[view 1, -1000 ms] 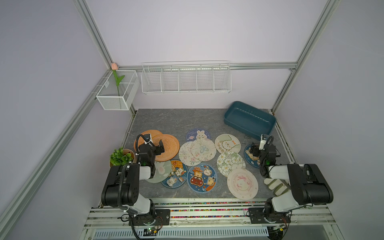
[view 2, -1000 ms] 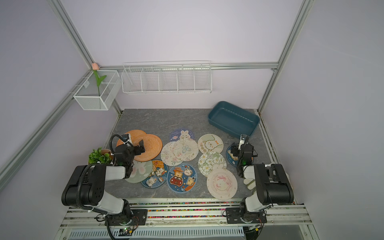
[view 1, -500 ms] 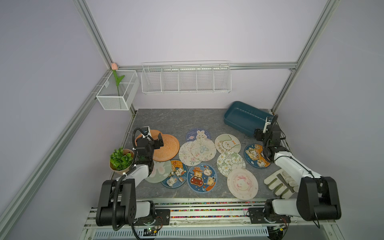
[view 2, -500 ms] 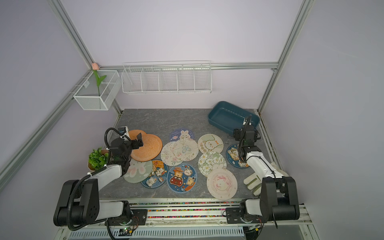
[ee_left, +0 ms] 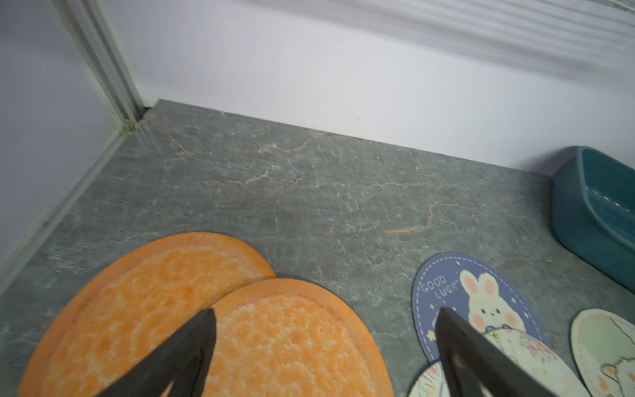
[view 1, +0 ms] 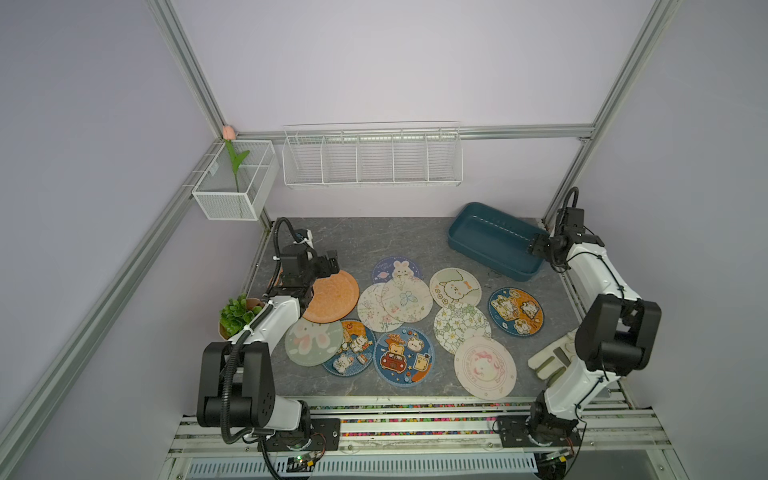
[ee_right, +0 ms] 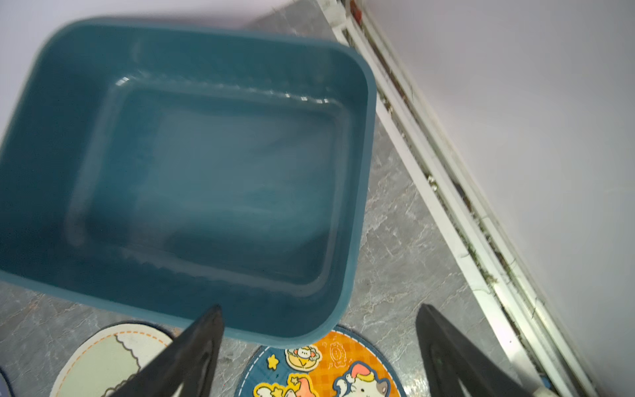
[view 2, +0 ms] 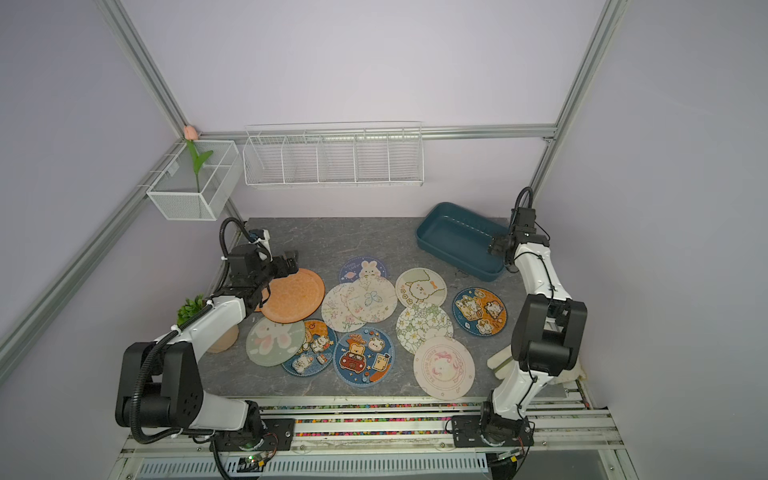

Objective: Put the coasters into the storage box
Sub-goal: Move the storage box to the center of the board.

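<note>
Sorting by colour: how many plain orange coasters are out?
2: the top orange coaster below the left gripper, and the lower orange coaster partly under that one, toward the left wall.

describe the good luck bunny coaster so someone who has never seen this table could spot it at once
On the grey table, find the cluster of coasters left of the teal storage box. The good luck coaster lies farthest toward the back wall, its near edge under a cream butterfly coaster. It alone is lavender-blue with a white rabbit and the words GOOD LUCK.
</note>
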Controlling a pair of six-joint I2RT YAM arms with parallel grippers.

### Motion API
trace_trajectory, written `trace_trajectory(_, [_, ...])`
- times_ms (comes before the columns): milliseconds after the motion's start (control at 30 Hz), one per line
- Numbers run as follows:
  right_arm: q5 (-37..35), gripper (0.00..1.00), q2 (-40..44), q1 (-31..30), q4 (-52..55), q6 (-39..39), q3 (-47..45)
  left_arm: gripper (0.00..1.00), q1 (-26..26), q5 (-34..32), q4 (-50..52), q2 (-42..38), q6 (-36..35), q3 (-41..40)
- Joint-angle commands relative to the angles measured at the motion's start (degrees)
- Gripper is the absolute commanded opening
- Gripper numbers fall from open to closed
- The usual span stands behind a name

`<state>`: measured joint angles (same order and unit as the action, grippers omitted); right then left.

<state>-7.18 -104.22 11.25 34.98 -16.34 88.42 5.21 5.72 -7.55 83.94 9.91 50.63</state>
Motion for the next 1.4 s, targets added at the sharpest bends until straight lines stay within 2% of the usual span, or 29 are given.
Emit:
trace_trajectory(0, [5.07,0.91,-4.36,1.85,10.71,-3.06,4.55,0.99,0.97,5.96,5.34,1.71,2.56,2.88])
trace_trajectory(200, [4.72,1.00,-10.25,4.46,14.19,-4.34,9.19,0.99,2.07,7.75,5.79,2.52,3.17,3.68])
trace_trajectory(233, [4.95,0.98,-10.74,4.82,13.77,-4.47,9.05,0.99,2.25,7.91,5.71,2.58,3.21,3.69])
trace_trajectory(333, [6.23,0.91,-12.35,5.61,12.52,-4.78,8.87,0.99,2.61,8.17,5.71,2.96,3.74,3.77])
trace_trajectory(467, [7.88,0.86,-14.10,6.41,9.29,-5.19,8.22,0.99,3.17,8.28,5.60,3.22,4.29,3.72])
trace_trajectory(767, [12.01,0.66,-16.86,7.52,4.68,-6.69,8.11,0.99,4.58,7.31,5.36,3.65,4.97,4.06])
trace_trajectory(1367, [15.99,0.21,-19.64,7.71,2.13,-6.60,9.80,0.99,6.13,5.75,5.52,3.70,5.42,4.17])
